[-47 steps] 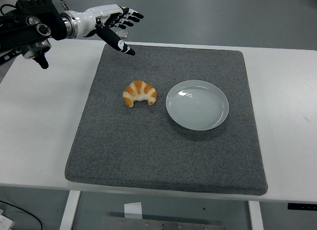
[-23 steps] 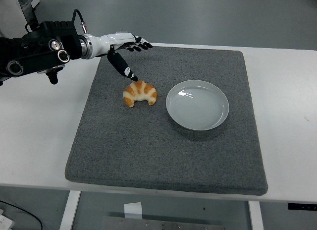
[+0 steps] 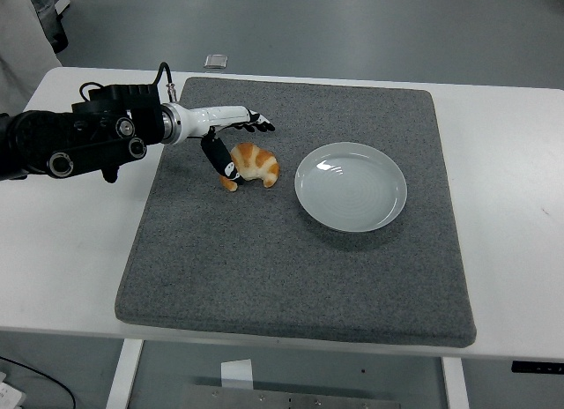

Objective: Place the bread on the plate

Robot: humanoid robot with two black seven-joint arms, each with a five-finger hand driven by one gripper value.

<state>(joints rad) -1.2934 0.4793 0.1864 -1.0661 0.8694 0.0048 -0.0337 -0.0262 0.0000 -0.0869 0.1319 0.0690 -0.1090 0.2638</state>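
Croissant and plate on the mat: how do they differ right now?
The croissant is a golden-brown, striped crescent; the plate is a pale, glossy round dish. The croissant is much smaller than the plate. The left hand is right at the croissant, thumb against its left end; nothing touches the empty plate. Both lie on the grey mat, apart.

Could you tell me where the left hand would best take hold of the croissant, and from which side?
Probably across the thick middle of the croissant, coming from above and its left, where the left hand hovers open. The arch faces the far side and both tips point toward the near edge, so thumb and fingers can close across the hump. The plate sits to its right.
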